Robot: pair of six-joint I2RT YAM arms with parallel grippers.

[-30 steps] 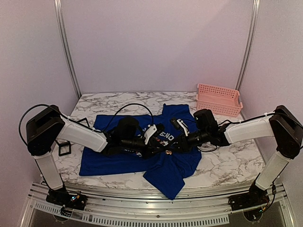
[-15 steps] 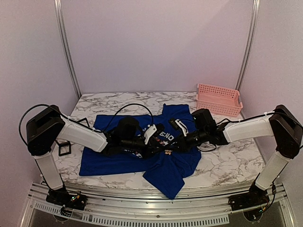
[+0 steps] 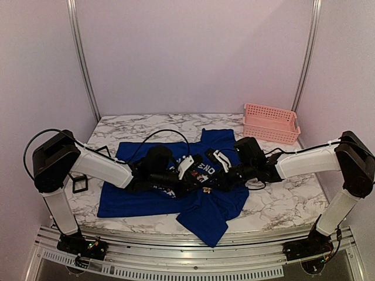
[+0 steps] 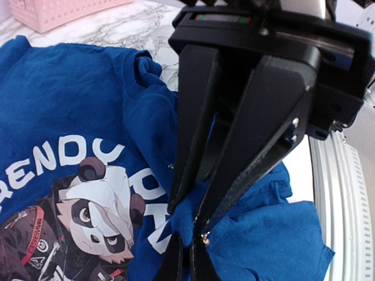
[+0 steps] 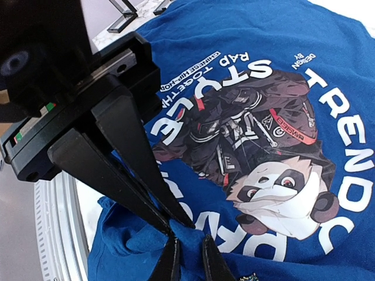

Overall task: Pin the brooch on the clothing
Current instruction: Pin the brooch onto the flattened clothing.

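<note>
One royal-blue T-shirt (image 3: 120,202) lies spread near the middle of the marble table (image 3: 281,199), with one corner hanging over the near edge. Its longer side runs from left to right. The panda of the chest print (image 4: 96,202) has its head toward the right arm, but I cannot tell where the neck is.

Only the wrist views show the grip. The right gripper (image 4: 187,219) pinches a fold of the blue cloth just beside the print. The left gripper (image 5: 174,225) has its fingers pressed together, with the tips touching the same fold. A small gold brooch (image 4: 204,237) sits right at those tips; it is too small to say whether it is held.

The top view shows instead both arms meeting over the shirt. A pink basket (image 3: 270,123) stands at the far right corner, apart from the shirt. The walls are pale lilac, and a metal rail (image 3: 176,266) runs along the near edge.
</note>
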